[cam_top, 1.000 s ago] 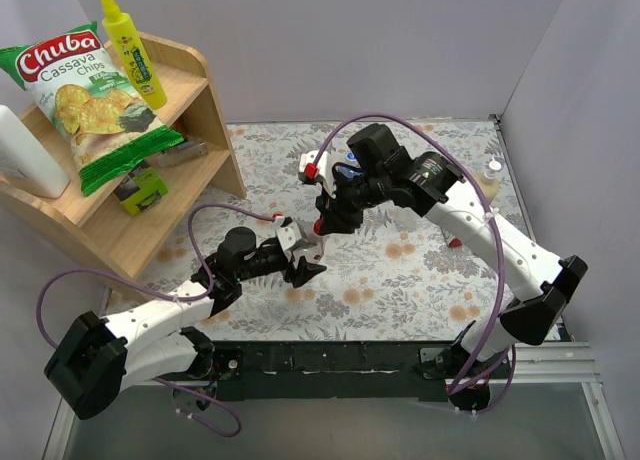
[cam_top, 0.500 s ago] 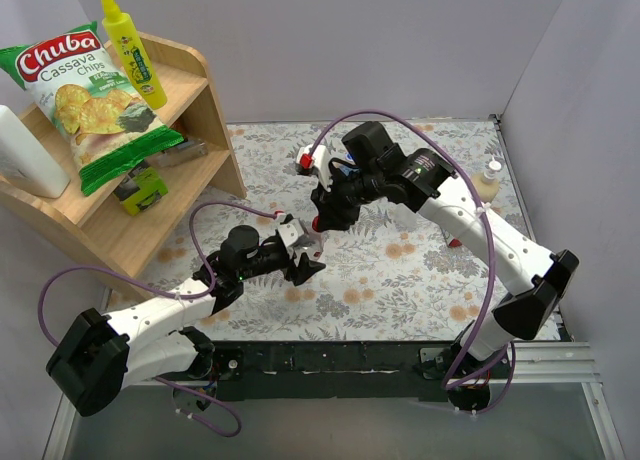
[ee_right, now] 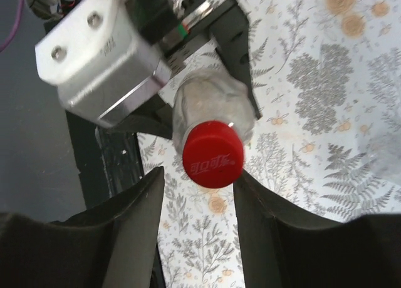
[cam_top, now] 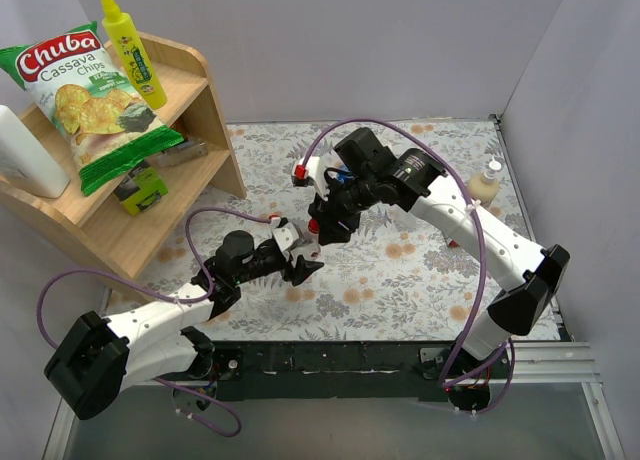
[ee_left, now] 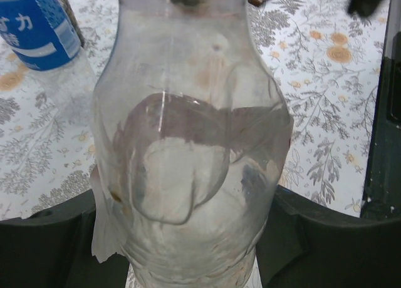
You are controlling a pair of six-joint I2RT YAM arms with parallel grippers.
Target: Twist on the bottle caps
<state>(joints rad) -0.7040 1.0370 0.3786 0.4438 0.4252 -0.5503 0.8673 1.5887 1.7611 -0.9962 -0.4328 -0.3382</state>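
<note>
The clear plastic bottle (ee_left: 188, 144) is clenched in the left gripper (cam_top: 300, 262). The round red plastic screw cap (ee_right: 213, 163) sits on that bottle's mouth, between the fingers of the right gripper (cam_top: 326, 220). 1 finger touches the cap and a thin gap shows at the other, so the gripper is released. Compared with 0.5 s ago, the right wrist has swung slightly left above the bottle. The bottle itself has barely shifted.

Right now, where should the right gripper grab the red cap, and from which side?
Pinch the red cap across its round side wall, coming in along the axis of the clear bottle; the cap's top faces the right gripper, whose fingers flank it.
</note>
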